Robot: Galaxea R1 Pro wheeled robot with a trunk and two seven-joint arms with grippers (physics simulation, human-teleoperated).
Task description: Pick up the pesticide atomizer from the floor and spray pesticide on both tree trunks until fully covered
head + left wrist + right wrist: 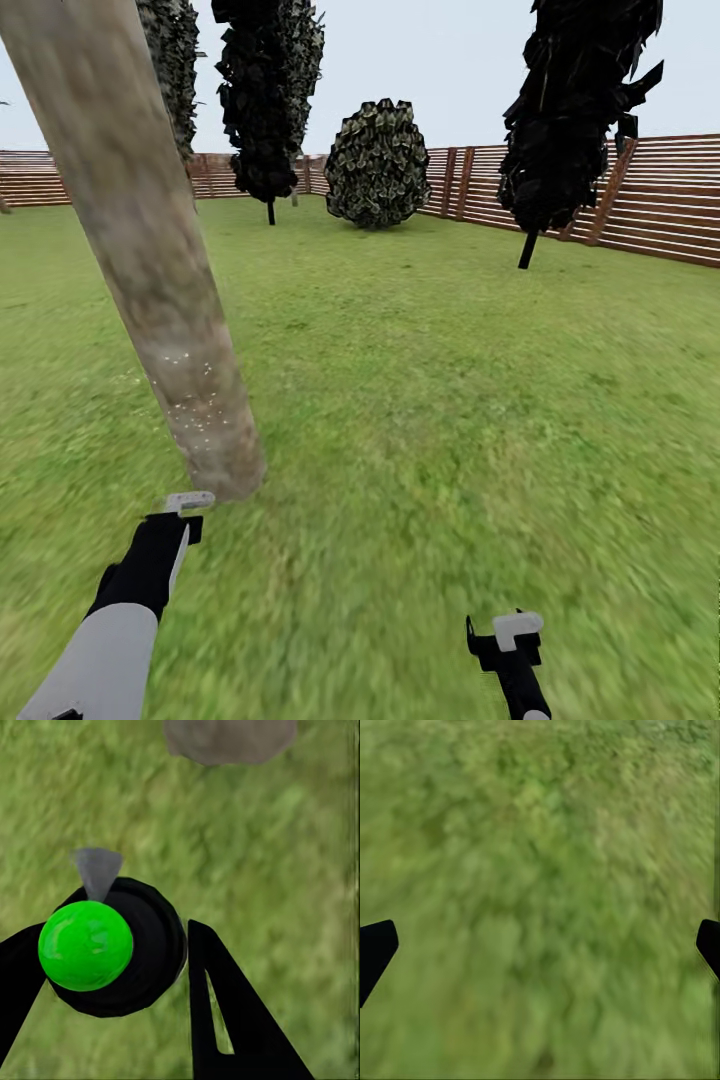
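Note:
A thick grey-beige tree trunk (150,250) rises slanting at the left of the head view, with small white specks on its lower part. Its base (229,739) also appears in the left wrist view. My left gripper (185,508) hovers just in front of that base, over the grass floor (420,400). It is shut on the pesticide atomizer (112,945), a black round body with a bright green ball on top and a grey cone nozzle pointing toward the trunk. My right gripper (512,632) hangs low at the right, open (540,945), with only grass between its fingers.
A brown slatted fence (660,190) closes the lawn at the back and right. Several dark conifers (575,110) (265,100) and a round bush (378,165) stand far off. Open grass stretches to the right of the trunk.

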